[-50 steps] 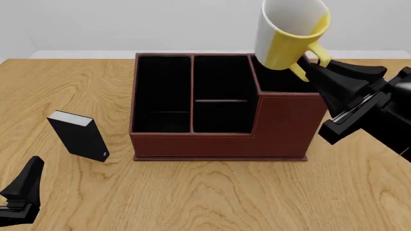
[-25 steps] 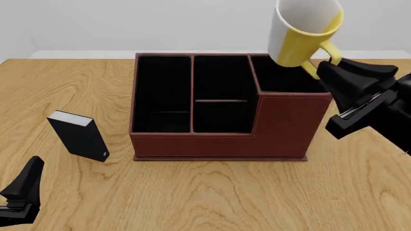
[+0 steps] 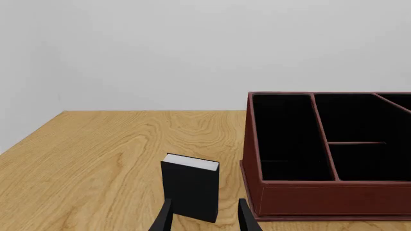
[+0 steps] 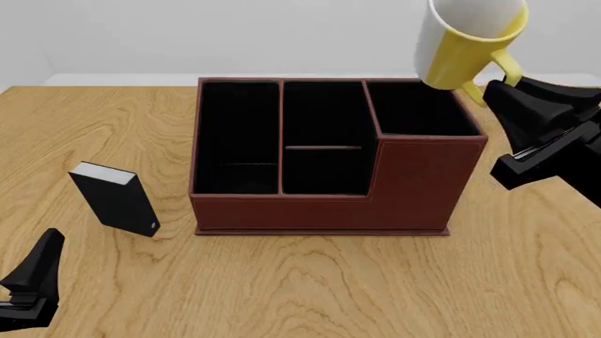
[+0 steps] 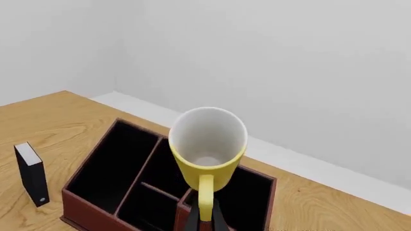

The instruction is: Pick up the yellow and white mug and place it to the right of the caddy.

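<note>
While the right hand grips the mug above the caddy's right edge, the left hand rests open over bare desk.

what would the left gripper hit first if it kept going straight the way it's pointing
Most likely the small black block: in the left wrist view it stands upright dead ahead between the fingers of the left gripper, apart from them. The caddy sits off to the side. Depth is hard to judge.

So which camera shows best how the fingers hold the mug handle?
The front view: the right gripper grips the yellow and white mug by its handle, in profile. The right wrist view shows mainly the mug's opening; the left wrist view shows no mug.
</note>
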